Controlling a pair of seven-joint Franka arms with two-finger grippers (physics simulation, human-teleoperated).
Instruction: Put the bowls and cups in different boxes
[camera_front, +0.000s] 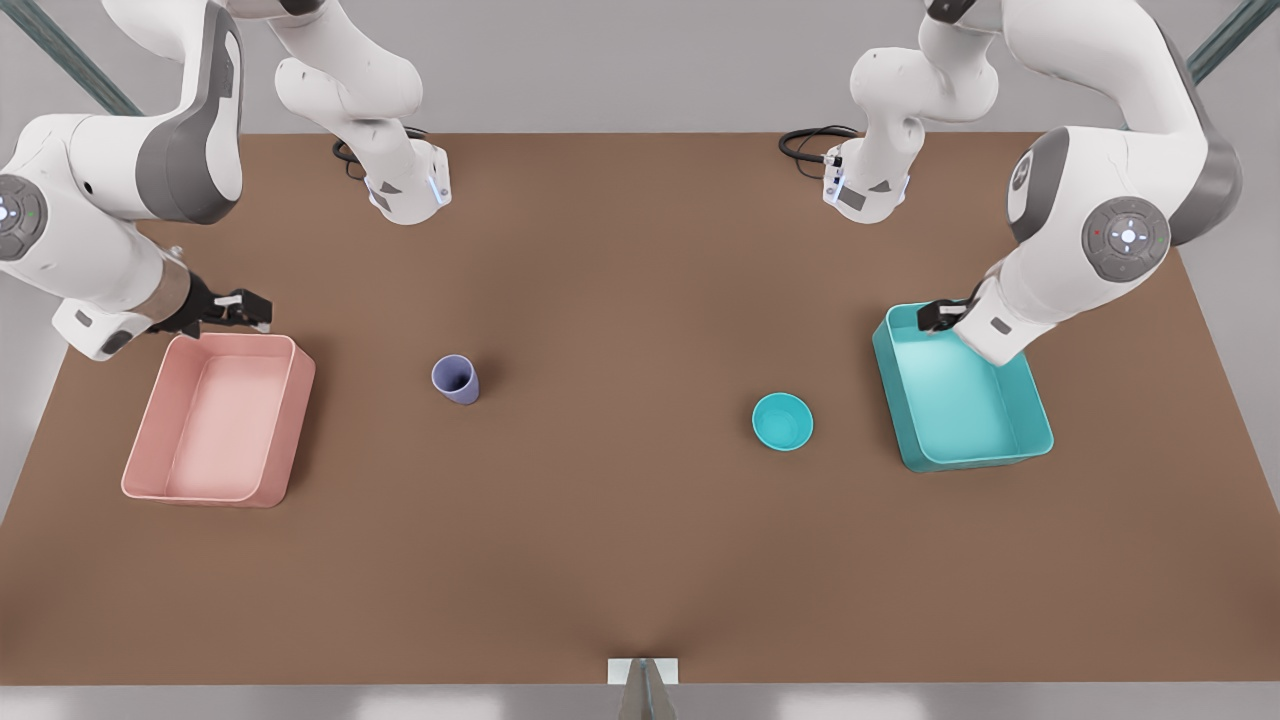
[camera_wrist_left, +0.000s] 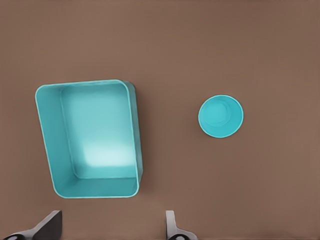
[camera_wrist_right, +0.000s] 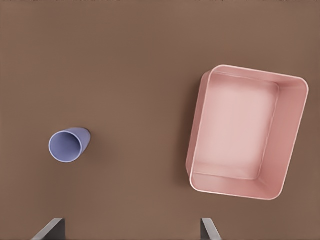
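Front view: teal bowl shallow, lavender cup upright, mid-table.
My left gripper: fingers spread wide, empty, tips cropped, beside teal box.
My right gripper: agape, empty, beside pink box.

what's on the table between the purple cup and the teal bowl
Nothing: in the front view the stretch of brown table between the lavender cup and the teal bowl is bare.

A lavender cup is set upright near the pink box; a teal bowl is placed beside the teal box.
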